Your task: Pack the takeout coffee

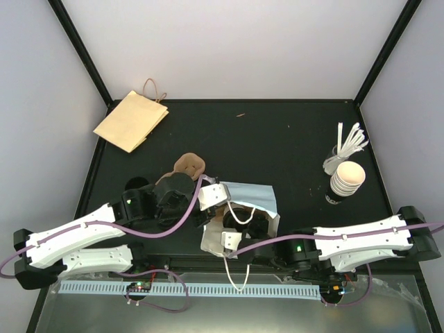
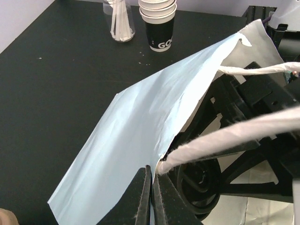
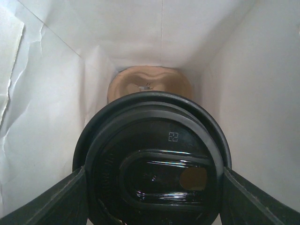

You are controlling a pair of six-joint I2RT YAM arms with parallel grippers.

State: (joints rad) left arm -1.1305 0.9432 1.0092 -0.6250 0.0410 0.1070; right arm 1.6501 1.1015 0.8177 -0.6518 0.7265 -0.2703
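Coffee [image 3: 154, 187] in bag [image 3: 51, 93]
Glossy black round lid [image 3: 140, 136]; right fingers [image 3: 51, 201] grasp it, left fingers [image 2: 139, 197] pinch the bag rim.

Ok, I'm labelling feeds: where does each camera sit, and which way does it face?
Top external: overhead, behind, looking down; left arm, right arm, white bag.
Left wrist: faces across toward stacked cups; left pincer pinches the bag.
Right wrist: inside the bag, facing its bottom; right pincer grips the takeout coffee.
Shared: the bag.
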